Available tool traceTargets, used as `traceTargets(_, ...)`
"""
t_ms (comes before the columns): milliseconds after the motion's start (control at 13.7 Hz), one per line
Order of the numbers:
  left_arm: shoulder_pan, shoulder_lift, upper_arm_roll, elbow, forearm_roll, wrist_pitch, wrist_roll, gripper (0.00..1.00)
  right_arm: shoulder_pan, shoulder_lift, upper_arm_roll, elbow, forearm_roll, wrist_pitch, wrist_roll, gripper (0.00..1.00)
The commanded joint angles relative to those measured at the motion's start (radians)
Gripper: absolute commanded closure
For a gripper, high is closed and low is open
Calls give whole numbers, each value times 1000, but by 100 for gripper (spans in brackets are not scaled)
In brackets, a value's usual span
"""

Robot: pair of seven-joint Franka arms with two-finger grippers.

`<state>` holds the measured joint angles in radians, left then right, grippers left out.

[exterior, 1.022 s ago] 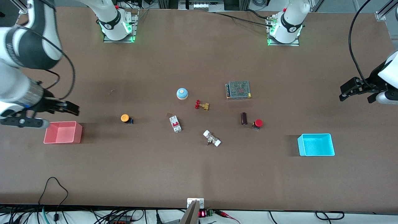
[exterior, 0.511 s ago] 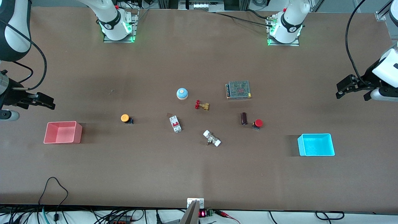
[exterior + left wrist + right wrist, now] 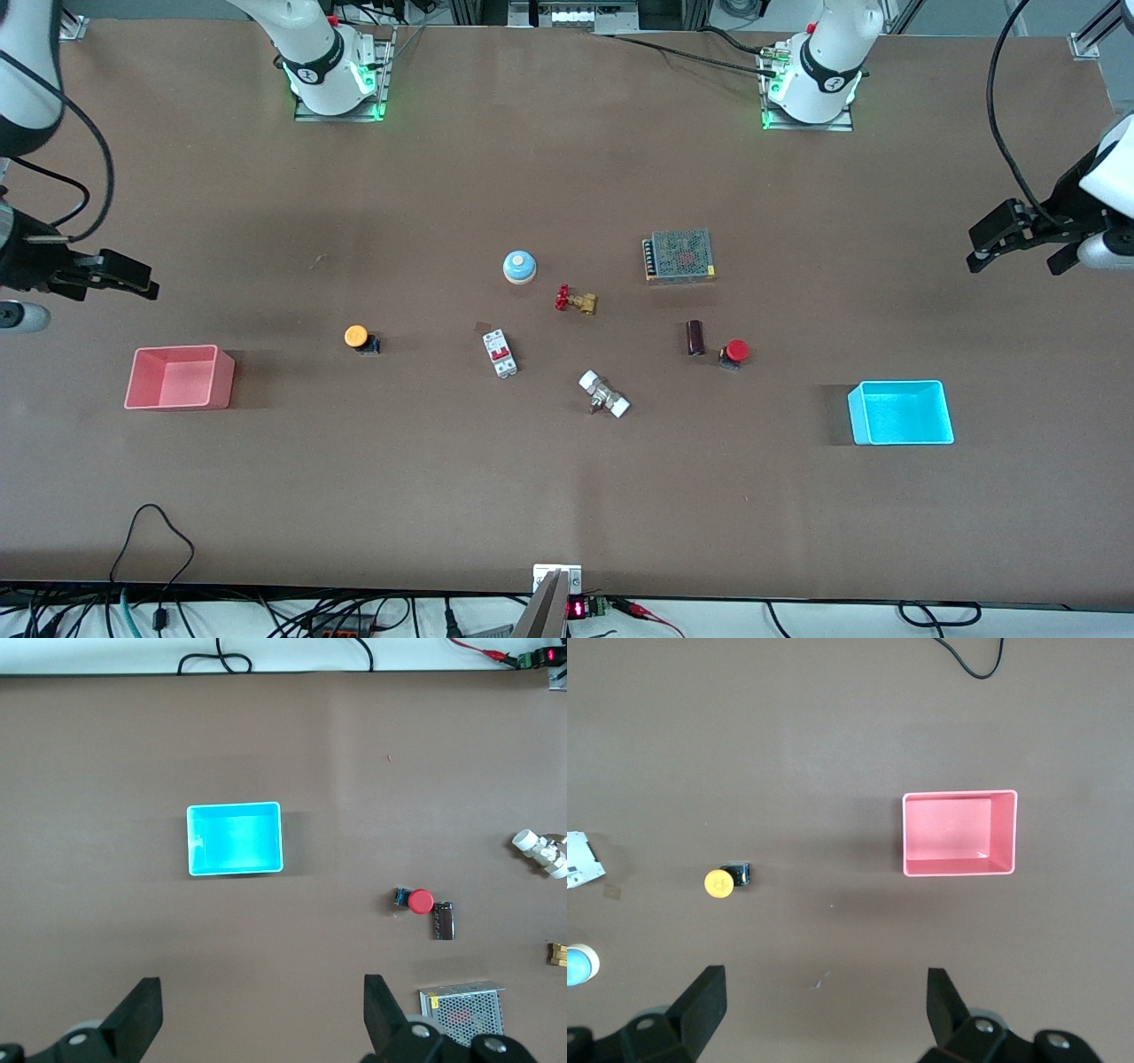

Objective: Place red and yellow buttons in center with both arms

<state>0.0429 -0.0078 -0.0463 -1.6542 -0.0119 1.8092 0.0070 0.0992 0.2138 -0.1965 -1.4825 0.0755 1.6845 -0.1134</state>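
The yellow button (image 3: 356, 337) lies on the brown table between the pink bin and the middle; it also shows in the right wrist view (image 3: 718, 883). The red button (image 3: 735, 352) lies toward the left arm's end, beside a dark cylinder (image 3: 696, 338); it also shows in the left wrist view (image 3: 421, 901). My right gripper (image 3: 140, 276) (image 3: 826, 979) is open and empty, up over bare table beside the pink bin. My left gripper (image 3: 976, 248) (image 3: 261, 988) is open and empty, up over bare table beside the cyan bin. The table's center (image 3: 549, 399) holds several objects.
A pink bin (image 3: 177, 403) sits at the right arm's end, a cyan bin (image 3: 855, 416) at the left arm's end. Around the middle lie a blue dome (image 3: 519, 266), a red-handled valve (image 3: 575, 300), a mesh power supply (image 3: 679, 255), a circuit breaker (image 3: 500, 353) and a white fitting (image 3: 604, 394).
My right gripper has drawn back from over the pink bin toward its own end of the table. My left gripper has shifted only slightly. The buttons have not moved.
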Motion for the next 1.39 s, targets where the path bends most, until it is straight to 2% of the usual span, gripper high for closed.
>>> traceTargets(0, 9, -27, -13, -26, 15, -2, -13, 0, -95, -56, 97, -18, -29, -38, 0, 0)
traceTargets(146, 9, -27, -13, -26, 15, -2, -15, 0, -92, -82, 97, -22, -39, -104, 76, 0)
traceTargets(365, 9, -27, -12, -26, 15, -4, -15, 0, -90, -112, 104, -57, -68, -92, 80, 0)
traceTargets(584, 9, -31, -12, -26, 15, -14, -15, 0, -78, -172, 106, -148, -72, -42, 58, 0)
traceTargets(1314, 9, -31, -13, -30, 15, -17, -16, 0, -75, -174, 103, -139, -79, -60, 52, 0)
